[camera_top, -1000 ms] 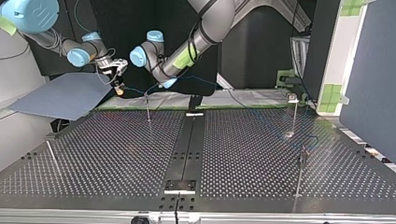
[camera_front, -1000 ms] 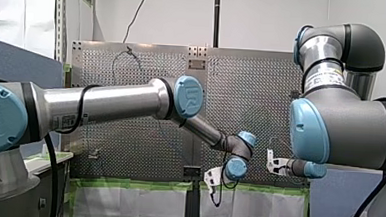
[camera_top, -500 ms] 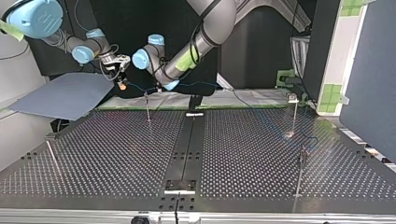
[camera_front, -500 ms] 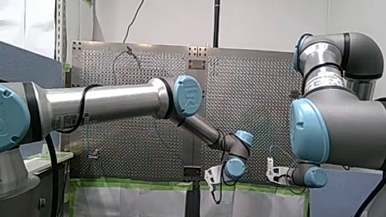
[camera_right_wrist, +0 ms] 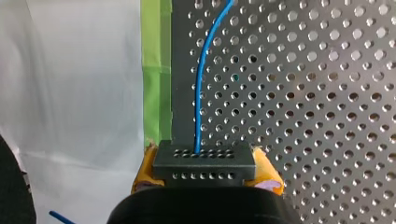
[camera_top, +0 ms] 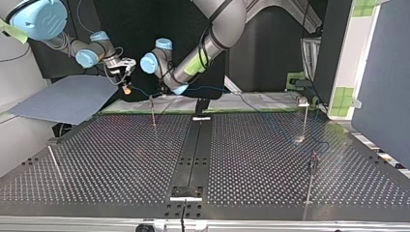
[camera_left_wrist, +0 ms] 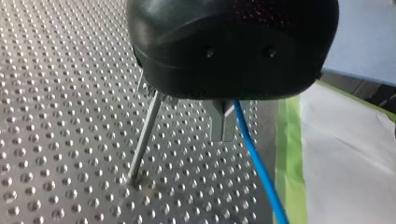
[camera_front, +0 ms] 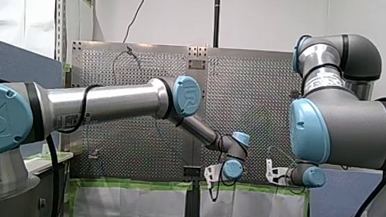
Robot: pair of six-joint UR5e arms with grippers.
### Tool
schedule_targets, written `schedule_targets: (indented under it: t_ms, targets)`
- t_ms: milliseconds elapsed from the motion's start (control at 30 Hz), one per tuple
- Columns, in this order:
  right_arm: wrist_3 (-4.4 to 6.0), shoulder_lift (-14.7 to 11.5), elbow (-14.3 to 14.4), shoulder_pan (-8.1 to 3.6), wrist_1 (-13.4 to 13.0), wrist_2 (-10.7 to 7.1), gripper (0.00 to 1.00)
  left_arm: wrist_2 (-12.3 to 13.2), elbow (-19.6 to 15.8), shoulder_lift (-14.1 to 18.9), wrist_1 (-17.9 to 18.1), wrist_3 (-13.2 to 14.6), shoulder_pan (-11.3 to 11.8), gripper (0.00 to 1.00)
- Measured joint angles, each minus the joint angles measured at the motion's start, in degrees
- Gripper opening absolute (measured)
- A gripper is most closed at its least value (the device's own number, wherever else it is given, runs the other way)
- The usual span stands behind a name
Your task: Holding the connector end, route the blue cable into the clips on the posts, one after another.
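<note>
Pinching the dark connector (camera_right_wrist: 204, 157) between its yellow pads (camera_right_wrist: 145, 170), my right gripper (camera_right_wrist: 205, 169) holds it squarely, holed face outward. From that face the blue cable (camera_right_wrist: 198, 93) runs straight ahead of the jaws above the perforated table (camera_right_wrist: 303, 93), curving slightly alongside the green tape (camera_right_wrist: 156, 56). My left gripper (camera_left_wrist: 224, 122) has its metal jaws drawn together on the same cable, which slants away below them. Just beside those jaws, apart from the cable, a thin post (camera_left_wrist: 145, 135) stands in the table.
</note>
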Motion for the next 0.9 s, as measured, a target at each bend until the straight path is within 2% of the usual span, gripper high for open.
schedule_targets:
  t_ms: [133, 333, 500, 900]
  targets:
    - [-0.04, 0.0, -0.3, 0.44, 0.0, 0.00, 0.00, 2.7, 0.0, 0.0, 2.6, -0.3, 0.2, 0.00]
    - [-0.07, 0.0, -0.8, 0.81, 0.1, -0.04, 0.00, 5.4, 0.0, 0.0, 3.5, -0.8, 0.9, 0.00]
    - [-0.52, 0.0, -1.7, 1.10, 0.2, 0.28, 0.00, 5.7, 0.0, 0.0, 3.5, -0.8, 1.2, 0.00]
    - [0.07, 0.0, -3.9, 2.10, 0.8, 0.47, 0.00, 4.8, 0.0, 0.0, 3.7, 0.0, 2.1, 0.00]
